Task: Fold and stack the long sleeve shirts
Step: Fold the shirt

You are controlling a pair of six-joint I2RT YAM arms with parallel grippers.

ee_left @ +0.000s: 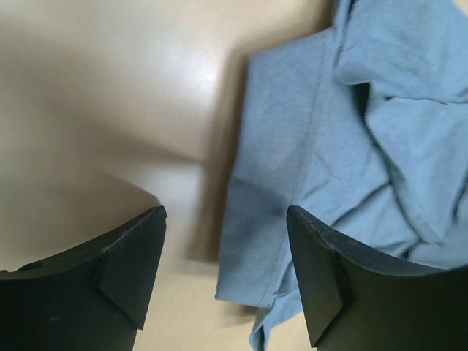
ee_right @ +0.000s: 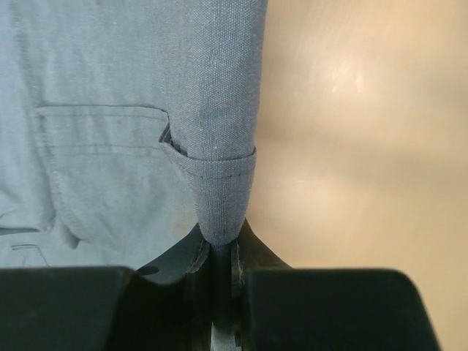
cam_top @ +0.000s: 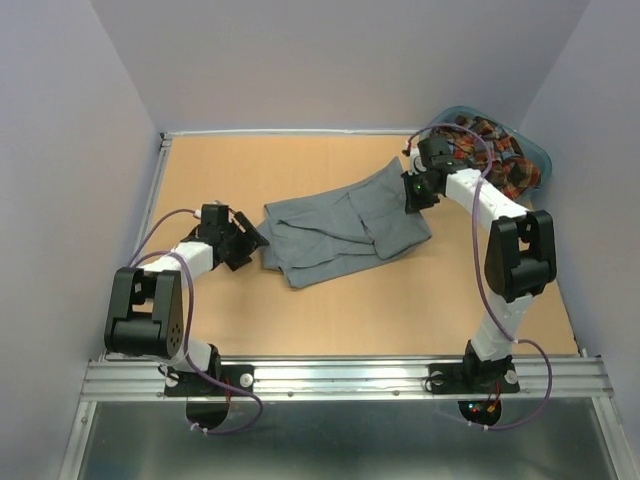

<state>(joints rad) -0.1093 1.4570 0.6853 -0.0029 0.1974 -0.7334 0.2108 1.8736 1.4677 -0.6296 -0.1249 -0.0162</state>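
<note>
The grey shirt (cam_top: 340,228) lies partly folded across the middle of the table. My right gripper (cam_top: 413,193) is shut on a cuff or hemmed edge of the grey shirt (ee_right: 219,197) at its far right end; a chest pocket (ee_right: 102,157) shows beside it. My left gripper (cam_top: 252,243) is open at the shirt's left end, with a hemmed corner of the grey cloth (ee_left: 270,241) lying between its fingers and apart from both. The plaid shirt (cam_top: 500,155) lies bunched in the teal basket (cam_top: 538,160) at the back right.
The basket stands close behind my right arm's wrist. White walls enclose the table on three sides. A metal rail (cam_top: 340,375) runs along the near edge, by both arm bases.
</note>
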